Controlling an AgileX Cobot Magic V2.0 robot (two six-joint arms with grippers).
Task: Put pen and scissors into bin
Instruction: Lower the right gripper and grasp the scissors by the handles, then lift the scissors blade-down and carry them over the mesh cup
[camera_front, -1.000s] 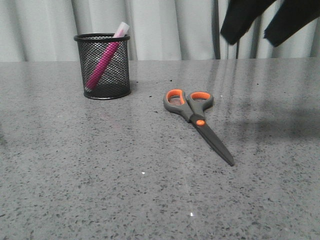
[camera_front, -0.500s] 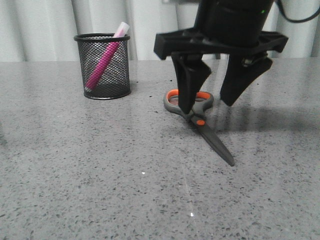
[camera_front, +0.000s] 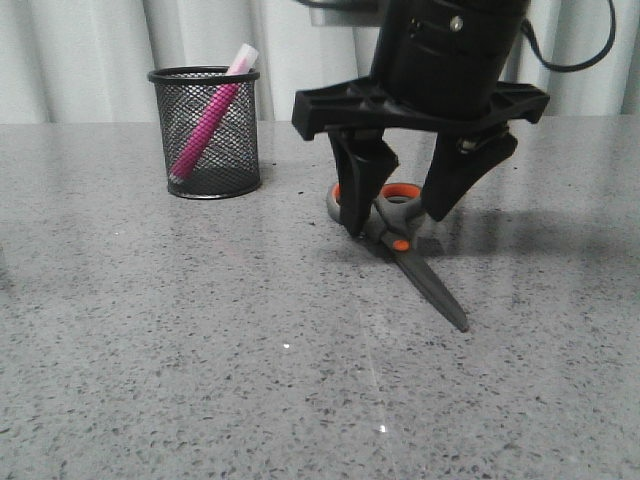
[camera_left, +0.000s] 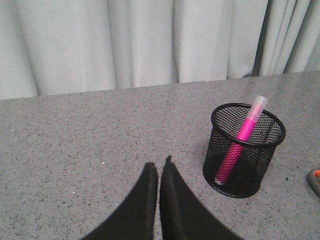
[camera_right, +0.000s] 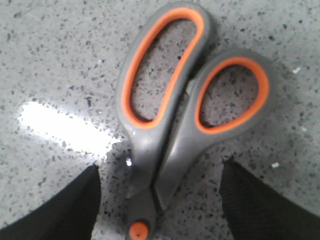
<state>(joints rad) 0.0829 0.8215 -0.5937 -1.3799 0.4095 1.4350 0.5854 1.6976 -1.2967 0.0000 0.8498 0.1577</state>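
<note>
Poised over the scissors on the speckled grey tabletop: right gripper, fingers spread wide and straddling the handles just above the orange pivot (placed, seemingly, for a pinch across the narrow neck). Lying flat, closed, long axis running diagonally, blade tips toward the camera and to the right, finger loops toward the far curtain. Pink pen already leaning cap-up inside the black mesh bin, well apart to the left. Left gripper open, holding nothing.
</note>
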